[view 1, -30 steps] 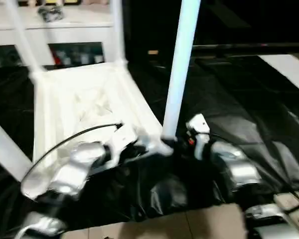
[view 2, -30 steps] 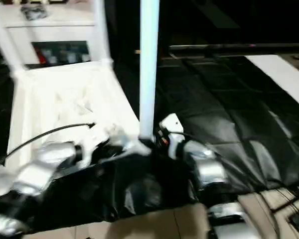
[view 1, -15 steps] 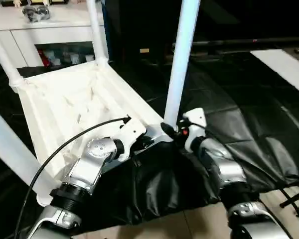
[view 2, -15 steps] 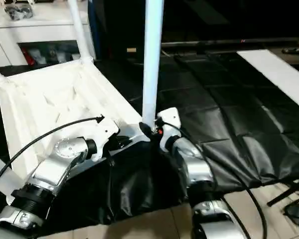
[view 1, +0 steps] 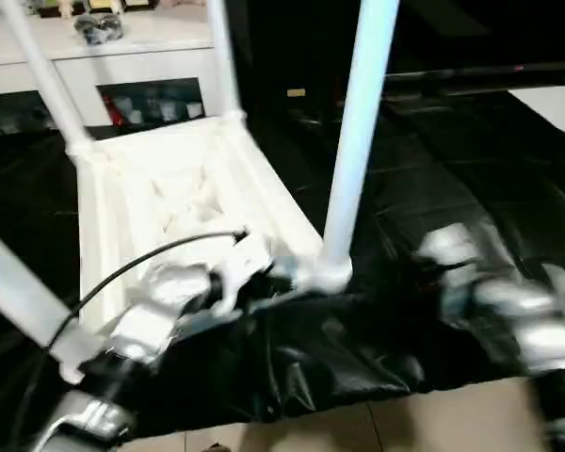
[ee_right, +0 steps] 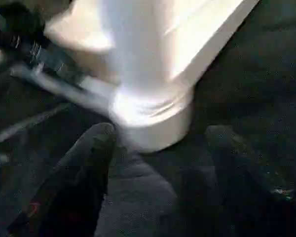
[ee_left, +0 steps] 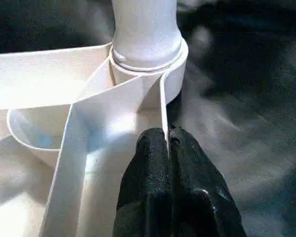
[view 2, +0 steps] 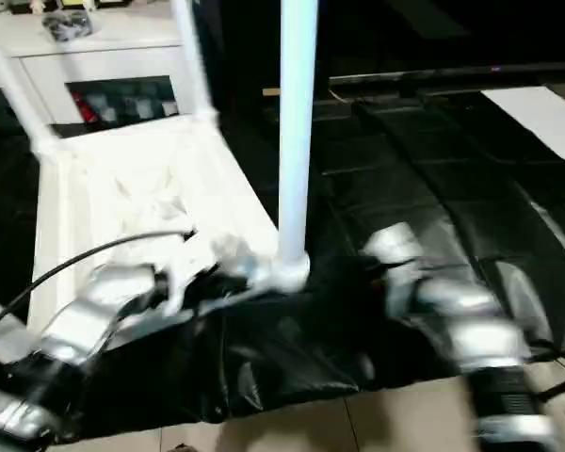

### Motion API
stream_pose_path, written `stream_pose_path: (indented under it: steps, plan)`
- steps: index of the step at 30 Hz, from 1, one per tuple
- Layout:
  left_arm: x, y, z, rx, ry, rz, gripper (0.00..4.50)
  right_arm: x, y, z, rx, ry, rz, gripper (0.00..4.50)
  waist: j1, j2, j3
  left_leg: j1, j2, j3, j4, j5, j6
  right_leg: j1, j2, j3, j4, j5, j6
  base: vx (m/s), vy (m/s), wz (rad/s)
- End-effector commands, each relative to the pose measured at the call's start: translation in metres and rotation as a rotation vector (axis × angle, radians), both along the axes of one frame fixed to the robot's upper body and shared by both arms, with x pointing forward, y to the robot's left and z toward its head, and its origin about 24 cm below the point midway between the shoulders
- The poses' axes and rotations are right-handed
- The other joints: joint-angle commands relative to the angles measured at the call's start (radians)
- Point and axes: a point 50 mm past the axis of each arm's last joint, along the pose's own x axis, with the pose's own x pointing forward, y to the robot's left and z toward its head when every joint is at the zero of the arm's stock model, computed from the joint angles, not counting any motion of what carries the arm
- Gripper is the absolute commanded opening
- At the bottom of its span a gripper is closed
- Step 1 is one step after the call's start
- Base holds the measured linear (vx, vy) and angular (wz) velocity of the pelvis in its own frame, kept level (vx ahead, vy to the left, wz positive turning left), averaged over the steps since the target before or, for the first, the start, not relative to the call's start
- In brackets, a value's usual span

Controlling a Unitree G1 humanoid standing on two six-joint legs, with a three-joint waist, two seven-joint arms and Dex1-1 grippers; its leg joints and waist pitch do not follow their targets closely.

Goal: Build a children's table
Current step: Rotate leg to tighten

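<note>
The white tabletop (view 1: 169,198) lies underside up on a black sheet, with white legs standing in its corner sockets. The nearest leg (view 1: 358,132) rises from the near right socket (view 1: 325,275). My left gripper (ee_left: 168,136) is shut on the thin rim wall of the tabletop just beside that socket (ee_left: 147,64), and it also appears in the head view (view 1: 273,273). To the right of the socket, apart from it, my right gripper (view 1: 424,259) is open. Its two black fingers (ee_right: 89,163) stand apart, pointing toward the socket's base (ee_right: 153,123) without touching it.
A white cabinet (view 1: 122,56) stands behind the tabletop. The black sheet (view 1: 452,169) spreads to the right, with a white board (view 1: 556,104) at its far right. Pale floor tiles (view 1: 405,424) show at the near edge. Another leg (view 1: 19,292) slants across the near left.
My right gripper has opened wider and drawn back to the right from the near leg's base. The left gripper keeps its hold. The camera has shifted.
</note>
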Motion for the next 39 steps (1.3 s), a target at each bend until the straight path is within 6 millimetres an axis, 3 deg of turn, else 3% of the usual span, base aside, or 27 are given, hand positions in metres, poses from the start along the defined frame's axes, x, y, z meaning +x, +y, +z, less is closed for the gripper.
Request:
stream_pose_path:
  steps: [1, 4, 5, 6, 9, 10, 13, 14, 15, 18, 19, 20, 21, 26, 27, 28, 29, 31, 33, 36, 38, 39]
  plan:
    - [-0.004, -0.01, 0.016, -0.048, -0.06, -0.127, 0.0, 0.003, -0.004, 0.009, 0.031, -0.03, -0.033, 3.22, -0.001, -0.017, -0.071, 0.004, 0.024, 0.0, -0.061, -0.157, 0.097, 0.054, -0.051, 0.048, -0.079, -0.253, -0.196, 0.0, 0.0, 0.0]
    - [-0.007, -0.006, 0.016, -0.052, -0.05, -0.15, 0.0, 0.014, -0.008, 0.009, 0.019, -0.054, -0.164, 3.22, -0.004, -0.018, -0.069, 0.007, 0.022, 0.002, -0.062, -0.175, 0.082, 0.05, -0.049, 0.046, -0.083, -0.284, -0.189, 0.0, 0.0, 0.0]
    - [-0.007, -0.005, 0.016, -0.054, -0.046, -0.154, 0.0, 0.02, -0.008, 0.007, 0.011, -0.067, -0.23, 3.22, -0.007, -0.029, -0.068, 0.007, 0.022, 0.002, -0.062, -0.175, 0.078, 0.049, -0.051, 0.047, -0.084, -0.292, -0.186, 0.0, 0.0, 0.0]
    - [-0.007, -0.005, 0.017, -0.054, -0.046, -0.154, 0.0, 0.021, -0.008, 0.007, 0.01, -0.068, -0.233, 3.22, -0.009, -0.022, -0.069, 0.007, 0.021, 0.0, -0.064, -0.171, 0.065, 0.048, -0.053, 0.046, -0.083, -0.312, -0.184, 0.0, 0.0, 0.0]
    - [-0.009, -0.001, 0.016, -0.05, -0.051, -0.167, 0.0, 0.033, 0.002, 0.003, -0.002, -0.083, -0.357, 3.22, -0.008, -0.025, -0.07, 0.009, 0.021, 0.001, -0.063, -0.16, 0.056, 0.047, -0.053, 0.049, -0.08, -0.297, -0.179, 0.0, 0.0, 0.0]
    - [-0.009, 0.001, 0.014, -0.037, -0.053, -0.166, 0.0, 0.036, 0.007, 0.002, 0.012, -0.082, -0.386, 3.22, -0.011, -0.038, -0.07, 0.007, 0.021, 0.004, -0.064, -0.154, 0.059, 0.048, -0.051, 0.049, -0.08, -0.29, -0.173, 0.0, 0.0, 0.0]
    - [-0.007, 0.007, 0.011, -0.001, -0.073, -0.137, 0.0, 0.041, 0.019, 0.0, 0.052, -0.082, -0.441, 3.22, -0.012, -0.029, -0.072, 0.007, 0.022, 0.001, -0.065, -0.133, 0.056, 0.048, -0.052, 0.05, -0.072, -0.259, -0.172, 0.0, 0.0, 0.0]
    - [-0.005, 0.011, 0.01, -0.001, -0.068, -0.102, 0.44, 0.043, 0.027, -0.001, 0.076, -0.086, -0.474, 3.27, -0.014, -0.036, -0.072, 0.007, 0.023, 0.001, -0.066, -0.13, 0.055, 0.048, -0.052, 0.051, -0.071, -0.245, -0.173, 0.0, 0.0, 0.0]
    - [-0.007, 0.015, 0.012, -0.024, -0.059, -0.1, 0.44, 0.044, 0.033, -0.002, 0.105, -0.093, -0.502, 3.27, -0.016, -0.043, -0.072, 0.007, 0.023, 0.002, -0.066, -0.128, 0.055, 0.049, -0.051, 0.051, -0.068, -0.23, -0.179, 0.0, 0.0, 0.0]
    - [-0.008, 0.017, 0.013, -0.034, -0.056, -0.102, 0.6, 0.044, 0.035, -0.002, 0.117, -0.096, -0.513, 3.27, -0.012, -0.032, -0.072, 0.015, 0.027, 0.003, -0.067, -0.128, 0.045, 0.045, -0.053, 0.054, -0.065, -0.206, -0.19, 0.0, 0.0, 0.0]
    - [-0.009, 0.018, 0.016, -0.061, -0.061, -0.099, 0.73, 0.044, 0.037, -0.003, 0.137, -0.089, -0.527, 3.53, -0.014, -0.047, -0.072, 0.014, 0.027, 0.005, -0.068, -0.124, 0.047, 0.046, -0.05, 0.054, -0.064, -0.19, -0.194, 0.0, 0.0, 0.0]
    - [-0.012, 0.019, 0.019, -0.097, -0.062, -0.09, 0.73, 0.044, 0.04, -0.003, 0.166, -0.084, -0.535, 3.53, -0.013, -0.052, -0.071, 0.01, 0.027, 0.004, -0.07, -0.117, 0.048, 0.05, -0.053, 0.055, -0.058, -0.173, -0.199, 0.0, 0.0, 0.0]
    - [-0.015, 0.021, 0.024, -0.141, -0.078, -0.067, 0.81, 0.043, 0.044, -0.003, 0.185, -0.082, -0.548, 3.6, -0.013, -0.047, -0.07, 0.009, 0.029, 0.003, -0.071, -0.12, 0.045, 0.05, -0.056, 0.055, -0.055, -0.166, -0.204, 0.0, 0.0, 0.0]
    - [-0.014, 0.029, 0.038, -0.268, -0.196, 0.146, 1.21, 0.039, 0.055, -0.001, 0.124, -0.137, -0.552, 3.99, -0.025, -0.054, -0.063, 0.011, 0.028, 0.005, -0.076, -0.192, 0.015, 0.048, -0.051, 0.056, -0.068, -0.221, -0.182, 0.0, 0.0, 0.0]
    - [-0.005, 0.037, 0.039, -0.269, -0.285, 0.328, 1.32, 0.038, 0.057, -0.001, 0.056, -0.167, -0.57, 4.06, -0.027, -0.056, -0.063, 0.012, 0.026, 0.004, -0.076, -0.204, 0.012, 0.048, -0.051, 0.056, -0.07, -0.252, -0.169, 0.0, 0.0, 0.0]
    - [-0.004, 0.037, 0.039, -0.268, -0.292, 0.341, 1.32, 0.038, 0.057, -0.001, 0.052, -0.169, -0.571, 4.06, -0.03, -0.055, -0.06, 0.012, 0.025, 0.005, -0.075, -0.213, 0.006, 0.046, -0.047, 0.057, -0.076, -0.266, -0.154, 0.0, 0.0, 0.0]
    - [0.01, 0.055, 0.034, -0.229, -0.373, 0.673, 1.39, 0.039, 0.055, -0.002, -0.032, -0.2, -0.642, 4.18, -0.031, -0.054, -0.06, 0.012, 0.026, 0.003, -0.075, -0.215, 0.0, 0.047, -0.046, 0.056, -0.077, -0.27, -0.144, 0.0, 0.0, 0.0]
    - [0.01, 0.06, 0.033, -0.296, -0.41, 0.843, 1.65, 0.039, 0.052, -0.003, -0.079, -0.221, -0.704, 4.4, -0.038, -0.056, -0.061, 0.008, 0.02, 0.001, -0.074, -0.223, -0.015, 0.052, -0.045, 0.053, -0.082, -0.311, -0.108, 0.0, 0.0, 0.0]
    - [0.009, 0.061, 0.032, -0.324, -0.417, 0.922, 1.77, 0.039, 0.052, -0.005, -0.068, -0.197, -0.715, 4.43, -0.036, -0.057, -0.064, 0.01, 0.019, 0.001, -0.072, -0.226, -0.005, 0.047, -0.046, 0.054, -0.086, -0.335, -0.099, 0.0, 0.0, 0.0]
    - [0.002, 0.053, 0.025, -0.317, -0.344, 1.055, 1.96, 0.03, 0.058, -0.009, -0.068, -0.175, -0.706, 4.43, -0.038, -0.061, -0.062, 0.006, 0.026, 0.0, -0.073, -0.221, 0.013, 0.048, -0.044, 0.055, -0.081, -0.29, -0.11, 0.0, 0.0, 0.0]
    - [0.002, 0.053, 0.025, -0.317, -0.344, 1.055, 1.96, 0.03, 0.058, -0.009, -0.068, -0.175, -0.706, 4.43, -0.035, -0.062, -0.066, 0.003, 0.022, 0.0, -0.071, -0.2, 0.028, 0.046, -0.043, 0.054, -0.08, -0.262, -0.115, 0.0, 0.0, 0.0]
    - [-0.004, 0.05, 0.028, -0.358, -0.372, 1.079, 1.96, 0.025, 0.06, -0.008, -0.03, -0.179, -0.72, 4.43, -0.035, -0.053, -0.068, 0.001, 0.023, -0.001, -0.069, -0.179, 0.033, 0.049, -0.044, 0.056, -0.075, -0.22, -0.125, 0.0, 0.0, 0.0]
